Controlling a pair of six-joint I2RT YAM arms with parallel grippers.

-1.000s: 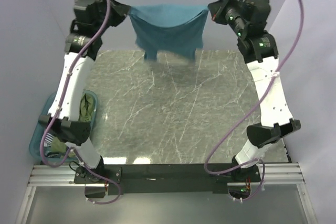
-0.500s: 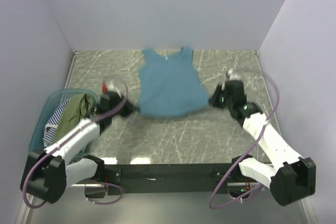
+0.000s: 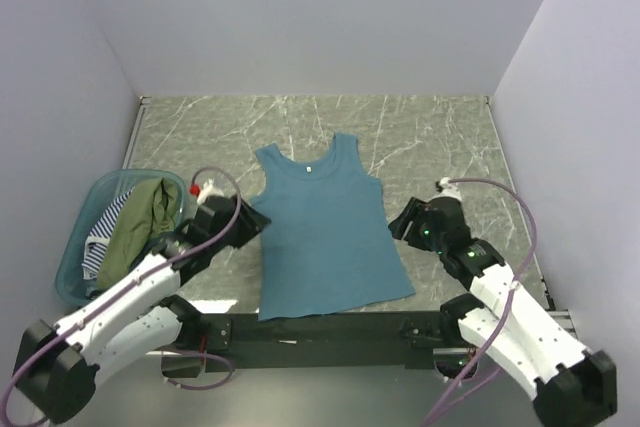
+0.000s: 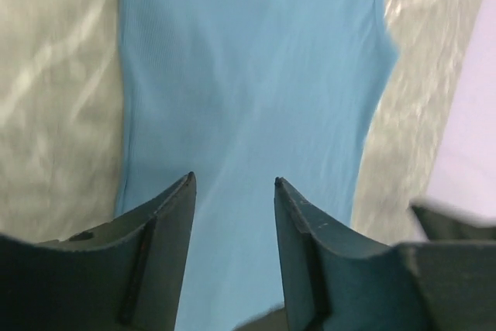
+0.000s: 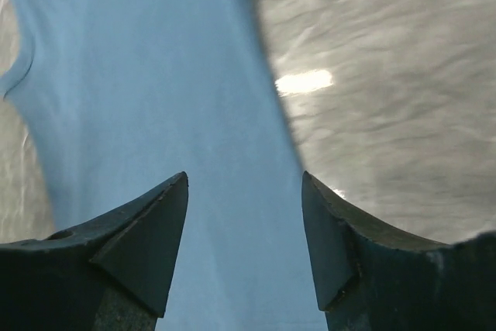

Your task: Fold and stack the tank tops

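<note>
The teal-blue tank top (image 3: 325,237) lies flat on the marble table (image 3: 440,137), straps toward the far wall and hem at the near edge. My left gripper (image 3: 252,225) sits low at its left side edge, open, with only teal cloth (image 4: 248,75) below the gap of the left gripper (image 4: 234,182). My right gripper (image 3: 401,223) is at the top's right side edge, also open and holding nothing; the right gripper (image 5: 244,177) hovers over teal cloth (image 5: 155,98). An olive-green top (image 3: 140,222) and a striped one (image 3: 100,244) lie bunched in the tub.
The translucent teal tub (image 3: 68,272) stands on the table at its left edge, beside my left arm. Plain walls close in the table at the back and on both sides. The black rail (image 3: 320,329) with the arm bases runs along the near edge.
A second ago both grippers held the teal top hanging high at the far end. They swept it down and toward the near edge, then opened, leaving it spread flat.
</note>
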